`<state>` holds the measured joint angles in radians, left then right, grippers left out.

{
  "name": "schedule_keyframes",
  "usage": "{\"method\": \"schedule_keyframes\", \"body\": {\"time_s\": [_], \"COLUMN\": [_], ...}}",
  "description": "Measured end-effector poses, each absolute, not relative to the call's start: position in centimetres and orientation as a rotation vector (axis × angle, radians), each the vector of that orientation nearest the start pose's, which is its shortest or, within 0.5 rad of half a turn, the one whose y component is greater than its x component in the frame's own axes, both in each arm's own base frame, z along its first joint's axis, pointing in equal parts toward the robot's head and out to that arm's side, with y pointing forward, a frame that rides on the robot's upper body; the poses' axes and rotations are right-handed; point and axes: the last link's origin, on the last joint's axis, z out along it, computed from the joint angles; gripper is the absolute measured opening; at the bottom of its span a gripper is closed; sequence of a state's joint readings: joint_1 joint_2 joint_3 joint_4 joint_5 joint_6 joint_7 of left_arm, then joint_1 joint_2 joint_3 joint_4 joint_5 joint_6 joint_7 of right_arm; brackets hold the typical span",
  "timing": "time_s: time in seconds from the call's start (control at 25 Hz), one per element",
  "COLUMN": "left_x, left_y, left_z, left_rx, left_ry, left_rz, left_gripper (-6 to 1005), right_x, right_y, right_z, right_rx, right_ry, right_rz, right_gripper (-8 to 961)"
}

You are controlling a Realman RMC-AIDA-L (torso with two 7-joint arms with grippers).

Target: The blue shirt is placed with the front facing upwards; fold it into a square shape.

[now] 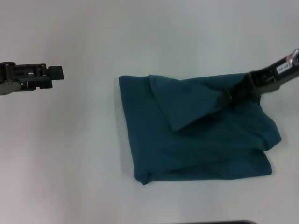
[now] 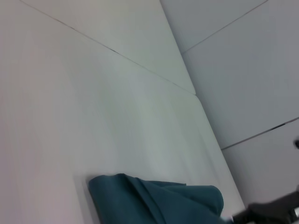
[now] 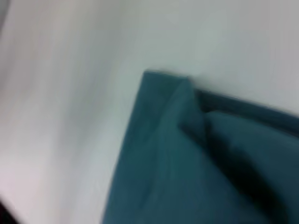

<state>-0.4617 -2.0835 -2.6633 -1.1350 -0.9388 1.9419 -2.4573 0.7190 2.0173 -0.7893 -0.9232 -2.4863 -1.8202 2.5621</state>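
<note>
Fingers on the right gripper [image 1: 230, 97] are part open and empty, moving above the blue shirt's far right part, with a triangular flap of fabric pulled up and draped over toward the middle. That arm comes in from the upper right corner of the head view.

Left gripper [image 1: 57, 72] is way off to the left, hanging over bare desk [image 1: 70, 154], well apart from the shirt. Can't tell whether its fingers are released or closed, they just look like a dark block from above.

Shirt itself sits a bit right of center on the white desk, already bunched into a rough, lopsided rectangle. Near left corner is fairly crisp, but the right edge is lumpy, with layers sticking out unevenly. No lettering showing, just plain teal fabric.

Left wrist view catches a corner of the shirt [image 2: 154, 200] low down, plus seams in the desk surface. Right wrist view is mostly a folded shirt corner [image 3: 187, 163] up close, pretty blurry.
</note>
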Motion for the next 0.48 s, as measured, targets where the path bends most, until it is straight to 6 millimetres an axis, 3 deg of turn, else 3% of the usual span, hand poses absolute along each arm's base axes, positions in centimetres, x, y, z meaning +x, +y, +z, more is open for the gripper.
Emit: {"method": "schedule_keyframes", "body": {"time_s": [0.16, 0.48], "left_x": [-26.3, -26.3], "left_y": [29.5, 29.5], "left_z": [8.8, 8.8], "left_rx": [-2.386, -2.394], "left_ry": [-1.801, -1.789], "left_rz": [-0.653, -0.652], "left_gripper": [735, 733], "right_x": [21.9, 21.8], "right_y": [33.5, 32.6], "right_z": [3.1, 3.0], "right_rx": [-2.667, -2.721], "right_ry": [1.821, 1.883], "right_rz": [-0.107, -0.067], "right_gripper": [457, 457]}}
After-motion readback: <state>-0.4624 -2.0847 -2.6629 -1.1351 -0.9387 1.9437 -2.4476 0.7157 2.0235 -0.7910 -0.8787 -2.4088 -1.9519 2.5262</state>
